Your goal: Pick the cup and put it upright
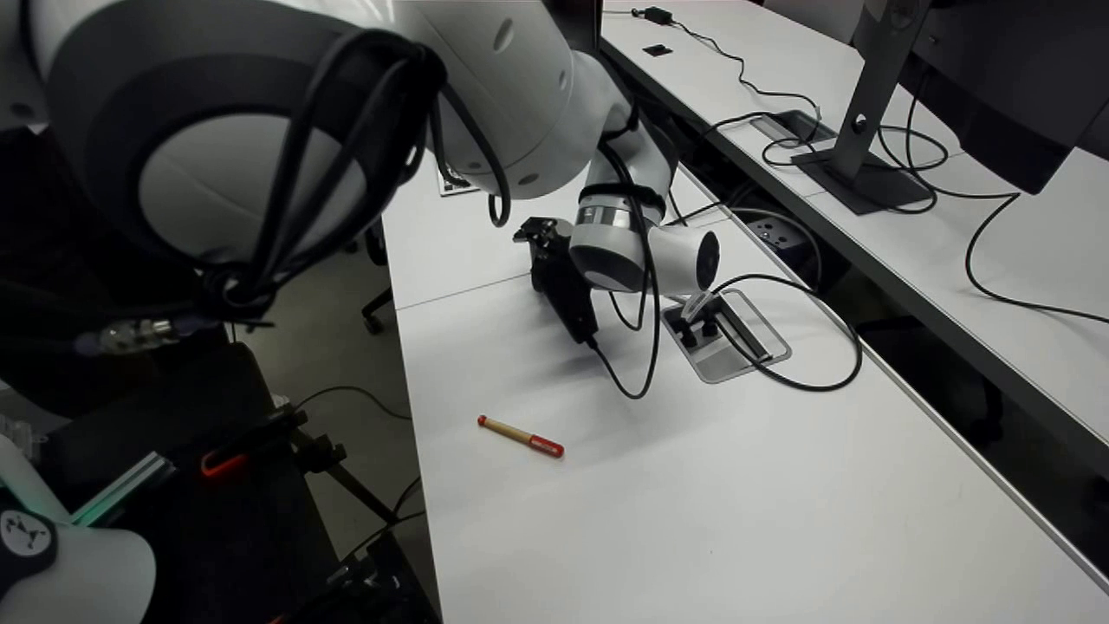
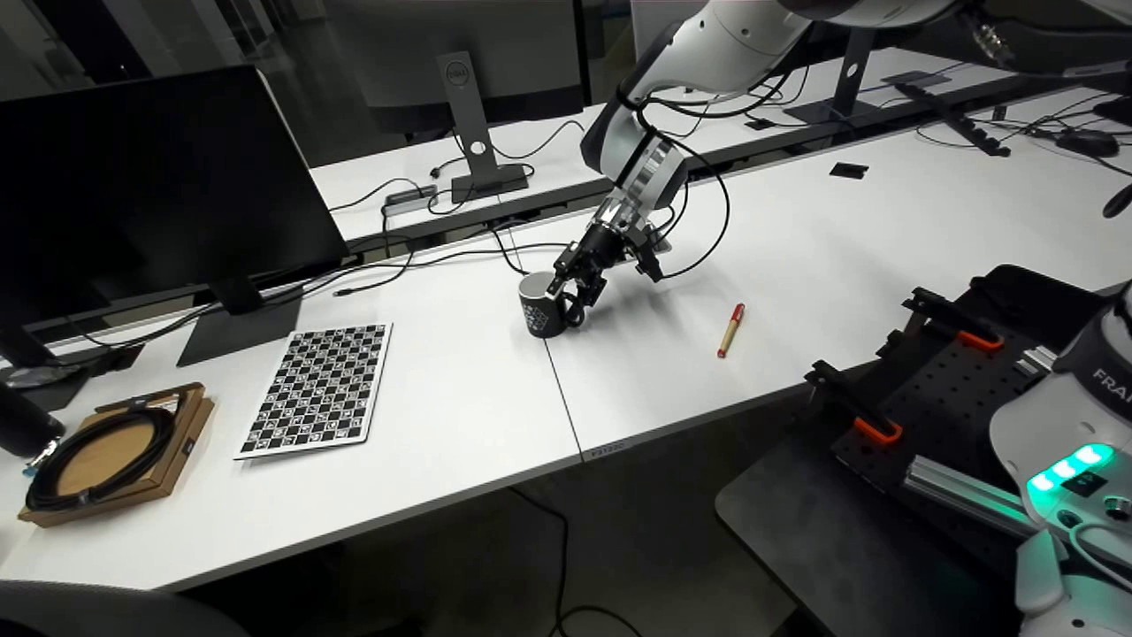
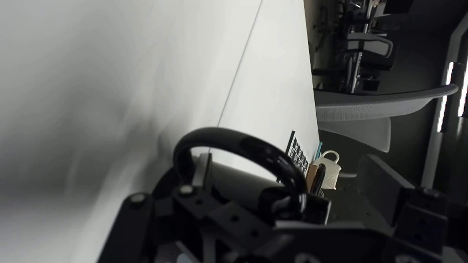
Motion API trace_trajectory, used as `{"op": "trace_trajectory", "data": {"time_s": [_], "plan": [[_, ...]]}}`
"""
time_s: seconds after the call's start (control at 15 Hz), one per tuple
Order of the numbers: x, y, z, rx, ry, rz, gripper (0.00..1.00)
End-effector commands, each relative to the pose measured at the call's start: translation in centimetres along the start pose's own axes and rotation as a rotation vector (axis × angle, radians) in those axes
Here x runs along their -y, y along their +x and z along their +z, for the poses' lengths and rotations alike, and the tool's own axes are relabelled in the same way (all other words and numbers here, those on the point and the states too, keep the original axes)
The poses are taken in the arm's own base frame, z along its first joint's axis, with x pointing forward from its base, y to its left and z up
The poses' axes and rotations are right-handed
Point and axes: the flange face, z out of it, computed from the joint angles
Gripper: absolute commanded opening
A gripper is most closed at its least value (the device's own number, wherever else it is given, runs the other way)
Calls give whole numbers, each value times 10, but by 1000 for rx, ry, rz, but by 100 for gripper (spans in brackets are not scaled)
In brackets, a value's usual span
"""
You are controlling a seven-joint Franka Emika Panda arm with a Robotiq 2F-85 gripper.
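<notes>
The black cup stands upright on the white table in an exterior view, grey inside, its handle turned toward my gripper, which reaches down close beside it. Seen from the wrist, the glossy handle arches across the lower middle, and part of the dark cup body shows behind. My gripper is wide open. One finger shows within the handle's loop; the far finger is well apart from the cup. Whether that near finger touches the handle, I cannot tell.
A red-tipped pen lies on the table. A checkered board, a monitor and a cardboard box with coiled cable stand on the cup's far side from the arm. Loose cables run behind. A socket box is set into the tabletop.
</notes>
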Motion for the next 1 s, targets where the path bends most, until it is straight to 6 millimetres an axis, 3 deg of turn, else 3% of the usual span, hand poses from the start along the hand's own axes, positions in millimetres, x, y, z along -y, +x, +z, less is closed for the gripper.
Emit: {"op": "trace_trajectory", "data": {"time_s": [0.0,0.53,0.93], "plan": [[6,3,-8,-8,-17,-4,100],[10,13,-43,-19,-248,-24,100],[30,25,-63,-7,-403,-65,100]]}}
